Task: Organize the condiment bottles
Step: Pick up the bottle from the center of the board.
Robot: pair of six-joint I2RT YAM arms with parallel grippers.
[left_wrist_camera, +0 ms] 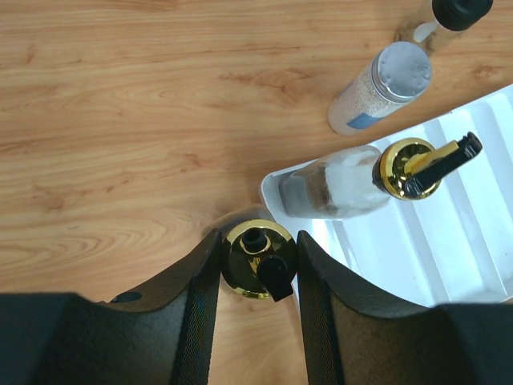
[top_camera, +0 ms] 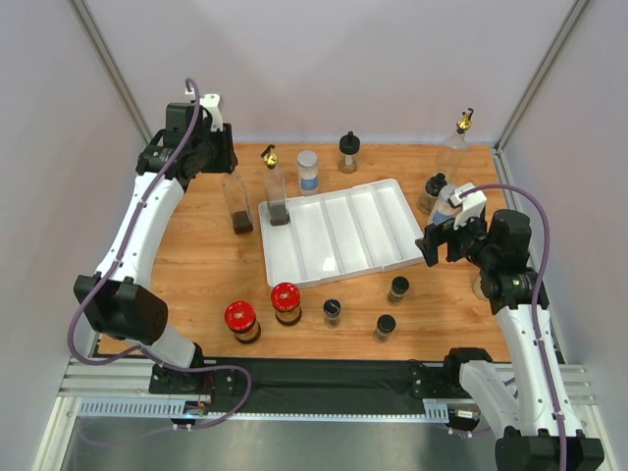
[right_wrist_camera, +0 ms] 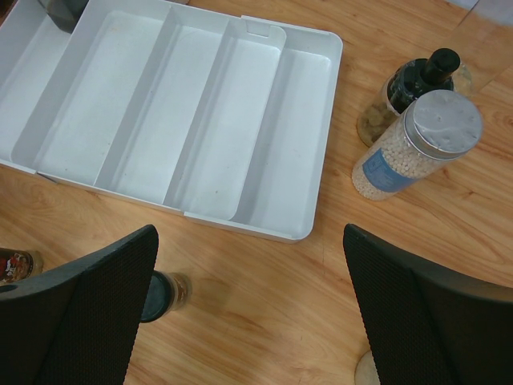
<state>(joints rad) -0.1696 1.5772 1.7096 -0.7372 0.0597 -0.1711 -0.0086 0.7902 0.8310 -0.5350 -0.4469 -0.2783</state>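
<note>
My left gripper (top_camera: pixel 230 169) is shut on the gold-spouted top of a tall clear bottle (left_wrist_camera: pixel 258 261) that is held up in the air just left of the white tray (top_camera: pixel 345 234). A second gold-spouted bottle (top_camera: pixel 276 192) stands upright in the tray's leftmost compartment. My right gripper (top_camera: pixel 433 245) hangs open over bare wood off the tray's right end, holding nothing. A silver-lidded jar of white beads (right_wrist_camera: pixel 417 144) and a dark black-capped bottle (right_wrist_camera: pixel 413 88) stand just beyond it. Two red-lidded jars (top_camera: pixel 240 319) and three small black-capped jars (top_camera: pixel 333 311) stand in front of the tray.
Behind the tray stand another silver-lidded jar (top_camera: pixel 308 170) and a black-capped bottle (top_camera: pixel 348 152). A third gold-spouted bottle (top_camera: pixel 457 142) is at the back right corner. The tray's other compartments (right_wrist_camera: pixel 200 120) hold nothing. Walls close in the back and both sides.
</note>
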